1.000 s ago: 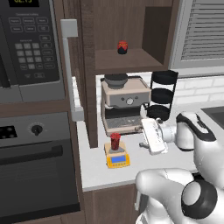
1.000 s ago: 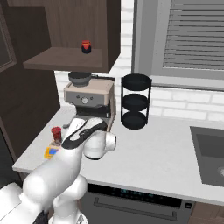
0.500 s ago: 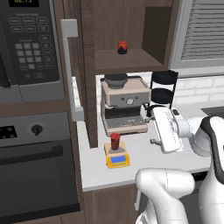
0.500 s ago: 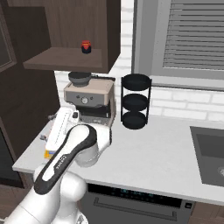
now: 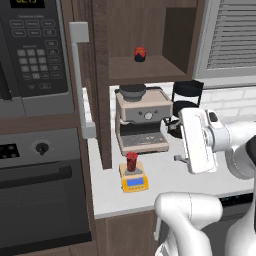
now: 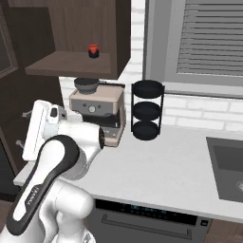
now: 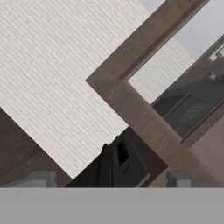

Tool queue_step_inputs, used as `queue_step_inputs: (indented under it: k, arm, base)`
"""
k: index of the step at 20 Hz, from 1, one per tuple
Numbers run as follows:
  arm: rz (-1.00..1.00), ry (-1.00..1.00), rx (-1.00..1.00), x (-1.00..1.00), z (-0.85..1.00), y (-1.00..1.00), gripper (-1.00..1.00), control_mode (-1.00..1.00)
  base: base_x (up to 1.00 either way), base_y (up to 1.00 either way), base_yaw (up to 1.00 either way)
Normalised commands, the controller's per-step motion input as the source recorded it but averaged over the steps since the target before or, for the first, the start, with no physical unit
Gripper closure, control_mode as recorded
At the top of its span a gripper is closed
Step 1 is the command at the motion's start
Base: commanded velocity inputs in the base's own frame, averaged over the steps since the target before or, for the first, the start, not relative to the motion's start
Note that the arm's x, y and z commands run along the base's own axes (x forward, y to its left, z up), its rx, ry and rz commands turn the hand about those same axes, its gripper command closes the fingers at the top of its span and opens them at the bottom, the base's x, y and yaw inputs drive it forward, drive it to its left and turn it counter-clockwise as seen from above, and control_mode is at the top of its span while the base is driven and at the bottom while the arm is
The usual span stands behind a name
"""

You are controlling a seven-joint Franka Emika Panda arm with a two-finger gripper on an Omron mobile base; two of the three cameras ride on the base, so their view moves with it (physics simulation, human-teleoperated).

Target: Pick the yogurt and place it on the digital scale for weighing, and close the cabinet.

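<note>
The yogurt (image 5: 131, 161), a small red cup with a darker top, stands upright on the yellow digital scale (image 5: 135, 183) on the counter in front of the coffee machine. The cabinet (image 5: 145, 30) above is open; its door (image 5: 100, 85) stands out edge-on towards me, with a long grey bar handle (image 5: 77, 75). My gripper (image 5: 176, 140) hovers to the right of the scale, at coffee-machine height, pointing left with its fingers spread wide and nothing between them. From the right it shows as a white hand (image 6: 35, 130) left of the coffee machine (image 6: 97, 107), hiding the scale.
A small red-and-dark-blue thing (image 5: 140, 54) sits on the cabinet shelf (image 6: 71, 64). The coffee machine (image 5: 142, 122) and a black tiered rack (image 6: 147, 111) stand at the back wall. A microwave (image 5: 30, 50) and oven lie left; a sink (image 6: 228, 166) lies far right.
The hand has drawn back from the scale, risen a little and turned to point left. The yogurt has stayed on the scale and the jaws have stayed wide.
</note>
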Motion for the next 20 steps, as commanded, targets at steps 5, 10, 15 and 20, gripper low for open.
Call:
queue_step_inputs:
  k: [5, 10, 15, 20]
  arm:
    - [0.0, -0.35, -0.22, -0.68, 0.83, 0.63, -1.0, -1.0]
    - [-0.06, -0.46, -0.09, -0.69, 0.36, 0.77, -1.0, -1.0]
    - [-0.16, -0.52, 0.0, -0.72, 0.08, 0.81, -1.0, -1.0]
    - [-0.15, -0.32, 0.09, -0.71, 0.03, 0.48, -1.0, -1.0]
  base:
    - [0.0, 0.0, 0.0]
    - [0.0, 0.0, 0.0]
    - [0.0, 0.0, 0.0]
    - [0.0, 0.0, 0.0]
